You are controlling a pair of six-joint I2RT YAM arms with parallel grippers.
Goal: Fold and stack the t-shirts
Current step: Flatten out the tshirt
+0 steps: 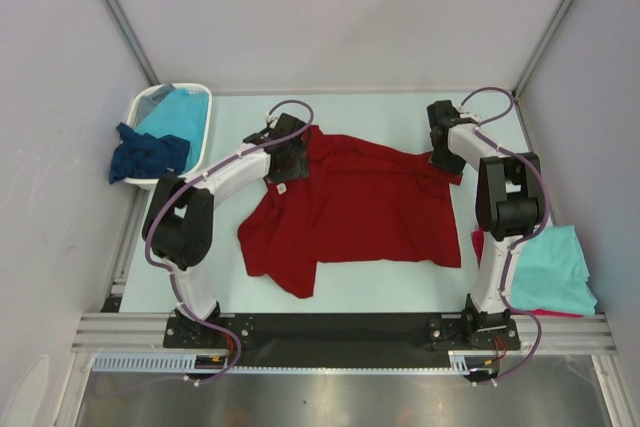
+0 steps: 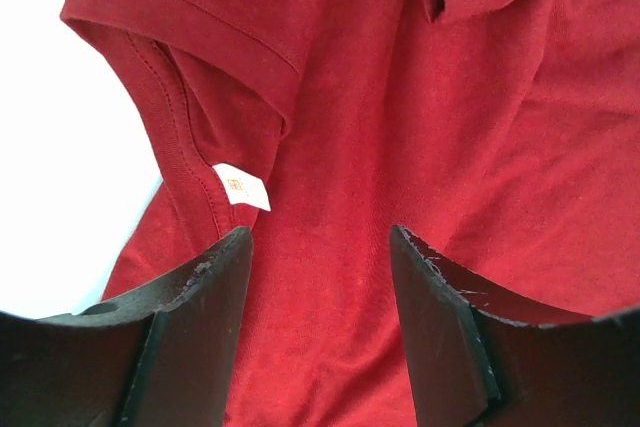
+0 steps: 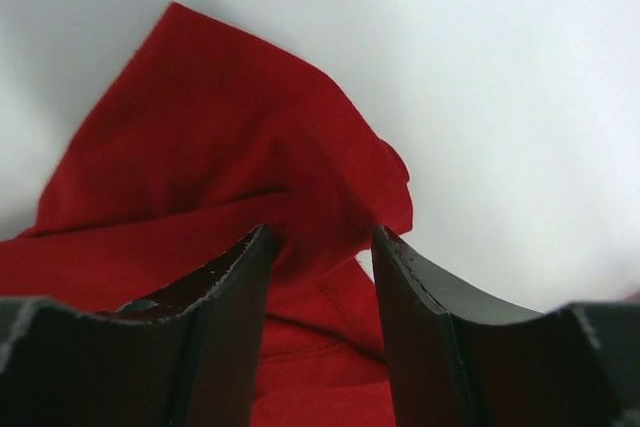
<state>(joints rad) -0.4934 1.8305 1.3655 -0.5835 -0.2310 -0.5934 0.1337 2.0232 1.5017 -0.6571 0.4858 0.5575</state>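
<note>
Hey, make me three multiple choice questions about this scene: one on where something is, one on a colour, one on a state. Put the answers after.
1. Where does the white basket stand?
A) near right
B) far left
C) centre

2. What colour is the top shirt of the folded stack at the near right?
A) navy
B) white
C) turquoise

3. How is the left end effector?
A) open over the dark red t-shirt
B) fully shut
C) out of view

Answers:
1. B, the top view shows the basket far left.
2. C, turquoise cloth lies uppermost there.
3. A, its jaws stand apart with red cloth showing between them.
</note>
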